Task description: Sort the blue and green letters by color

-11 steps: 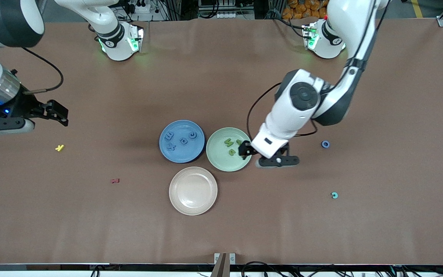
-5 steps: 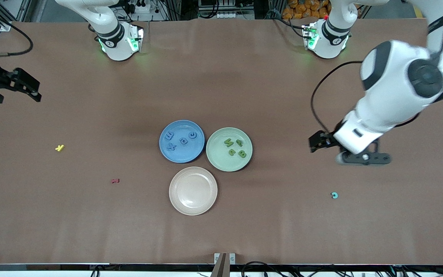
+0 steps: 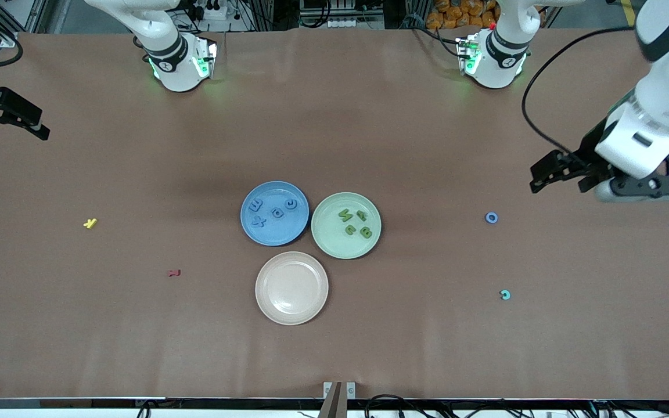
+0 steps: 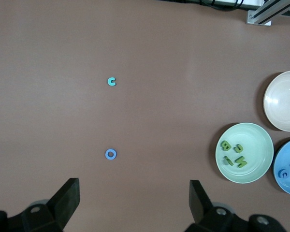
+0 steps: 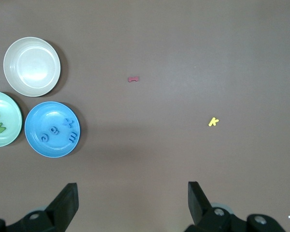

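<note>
- The round blue plate (image 3: 274, 213) holds four medium blue letters (image 3: 277, 212), and the pale green plate (image 3: 370, 241) touching it holds four olive green letters (image 3: 353, 223); that part of the sort looks done.
- A small blue ring-shaped letter (image 3: 491, 217) lies loose on the brown surface (image 3: 334, 348) toward the left arm's end, so I judge one blue piece is left to move.
- A teal C-shaped piece (image 3: 505, 295) lies nearer the front camera than the ring, well apart from the plates.
- The cream plate (image 3: 291, 288) is empty.
- A tiny yellow letter (image 3: 90, 223) and a tiny dark red letter (image 3: 174, 273) lie toward the right arm's end.
- The left gripper (image 3: 561, 172) hangs above the surface near the ring, jaws spread and holding nothing.
- The right gripper (image 3: 12, 119) waits at its end, jaws spread, empty.
</note>
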`<control>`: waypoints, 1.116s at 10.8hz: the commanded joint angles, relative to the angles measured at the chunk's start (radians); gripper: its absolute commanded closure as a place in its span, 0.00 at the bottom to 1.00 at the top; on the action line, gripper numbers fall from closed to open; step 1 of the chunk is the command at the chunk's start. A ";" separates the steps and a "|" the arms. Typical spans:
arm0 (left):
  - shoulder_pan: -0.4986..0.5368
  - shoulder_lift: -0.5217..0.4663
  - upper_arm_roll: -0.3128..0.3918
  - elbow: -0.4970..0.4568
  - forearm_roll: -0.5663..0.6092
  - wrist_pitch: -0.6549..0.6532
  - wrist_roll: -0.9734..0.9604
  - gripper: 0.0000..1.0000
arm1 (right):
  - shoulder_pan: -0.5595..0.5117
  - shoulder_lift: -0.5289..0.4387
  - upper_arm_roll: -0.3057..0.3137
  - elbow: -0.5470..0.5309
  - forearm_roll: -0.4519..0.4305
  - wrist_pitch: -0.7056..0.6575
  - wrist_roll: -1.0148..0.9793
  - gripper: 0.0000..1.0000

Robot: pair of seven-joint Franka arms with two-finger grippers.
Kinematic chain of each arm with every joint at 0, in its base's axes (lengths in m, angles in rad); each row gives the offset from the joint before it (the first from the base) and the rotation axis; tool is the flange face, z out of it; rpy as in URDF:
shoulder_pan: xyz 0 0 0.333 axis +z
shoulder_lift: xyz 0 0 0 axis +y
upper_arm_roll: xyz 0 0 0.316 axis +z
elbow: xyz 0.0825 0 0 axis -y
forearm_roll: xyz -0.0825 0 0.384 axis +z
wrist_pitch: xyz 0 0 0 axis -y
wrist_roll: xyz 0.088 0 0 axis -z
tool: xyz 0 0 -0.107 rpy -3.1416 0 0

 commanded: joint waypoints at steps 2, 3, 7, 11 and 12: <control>0.027 -0.108 0.010 -0.019 0.020 -0.087 0.012 0.00 | -0.012 -0.002 0.008 0.015 -0.044 -0.014 -0.016 0.00; 0.028 -0.115 0.027 -0.016 0.018 -0.109 0.012 0.00 | -0.012 -0.001 0.010 0.013 -0.049 -0.005 -0.016 0.00; 0.041 -0.122 0.044 -0.010 0.033 -0.136 0.006 0.00 | -0.015 -0.002 0.005 0.003 -0.064 0.035 -0.024 0.00; 0.039 -0.118 0.040 -0.018 0.104 -0.135 0.029 0.00 | -0.014 -0.004 0.005 -0.010 -0.077 0.060 -0.027 0.00; 0.038 -0.116 0.040 -0.016 0.106 -0.135 0.031 0.00 | -0.014 -0.004 0.005 -0.013 -0.077 0.061 -0.027 0.00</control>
